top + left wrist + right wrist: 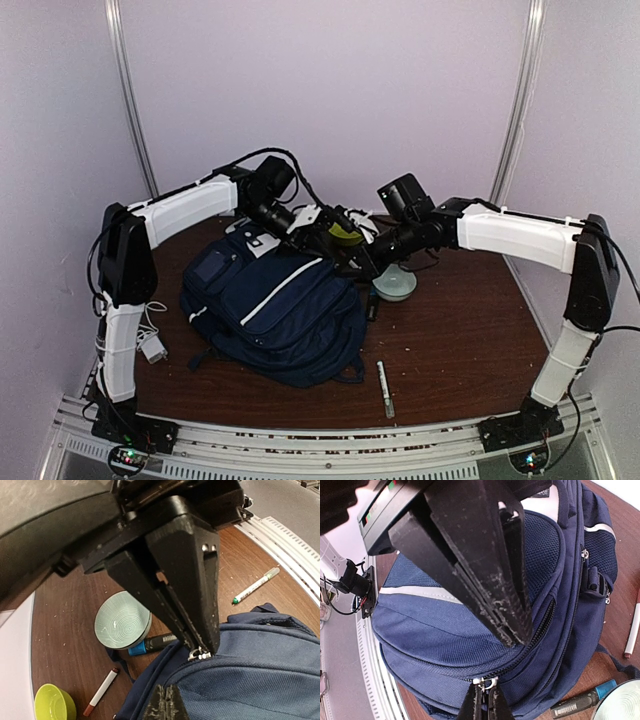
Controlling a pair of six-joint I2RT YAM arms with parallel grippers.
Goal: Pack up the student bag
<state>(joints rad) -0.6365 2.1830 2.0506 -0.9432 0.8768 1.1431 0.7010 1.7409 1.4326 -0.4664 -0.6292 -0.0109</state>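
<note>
The student bag (280,310) is navy blue with a white stripe and lies on the brown table, its top end toward the back. Both grippers meet at that far end. My right gripper is shut on a silver zip pull (200,655) at the bag's top seam (265,680). My left gripper is shut, its tips (517,639) pressed into the bag fabric (435,630) beside a partly open zip. The right gripper's tips and the pull (487,682) also show at the bottom of the right wrist view.
An upright pale green bowl (122,625) and a black marker with a blue cap (150,644) lie beside the bag. A yellow-green bowl (54,702), a red-capped white marker (101,691) and a green-capped white marker (385,388) lie nearby. A white adapter (152,347) sits at the left edge.
</note>
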